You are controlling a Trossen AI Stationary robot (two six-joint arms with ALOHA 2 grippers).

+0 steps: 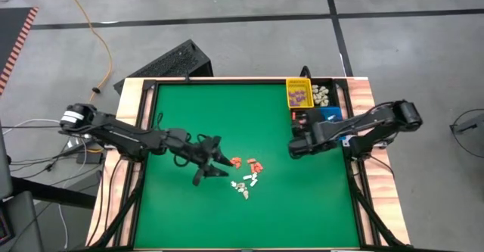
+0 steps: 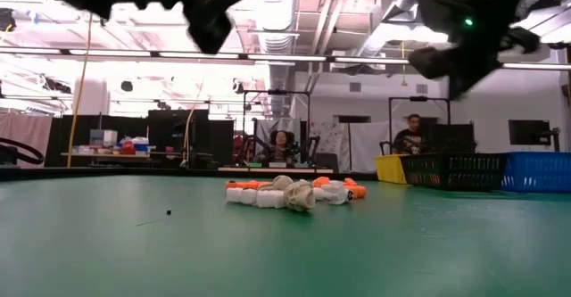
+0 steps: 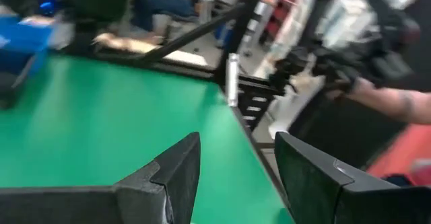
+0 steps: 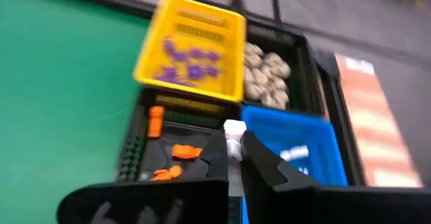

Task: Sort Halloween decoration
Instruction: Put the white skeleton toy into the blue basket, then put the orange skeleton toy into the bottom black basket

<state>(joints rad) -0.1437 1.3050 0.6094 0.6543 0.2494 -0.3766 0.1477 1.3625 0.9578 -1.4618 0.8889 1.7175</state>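
Mostly hidden: white trinket btwn right gripper fingers.

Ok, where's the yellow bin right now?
In the high view the yellow bin sits at the table's far right corner, with purple trinkets inside, beside the black bin of cream pieces, just beyond the blue bin.

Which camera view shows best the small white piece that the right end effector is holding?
The right wrist view: the white piece sits pinched between the right end effector fingers, above the bins. The high view shows only the arm there, the low view only its dark underside, and the left wrist view shows nothing of it.
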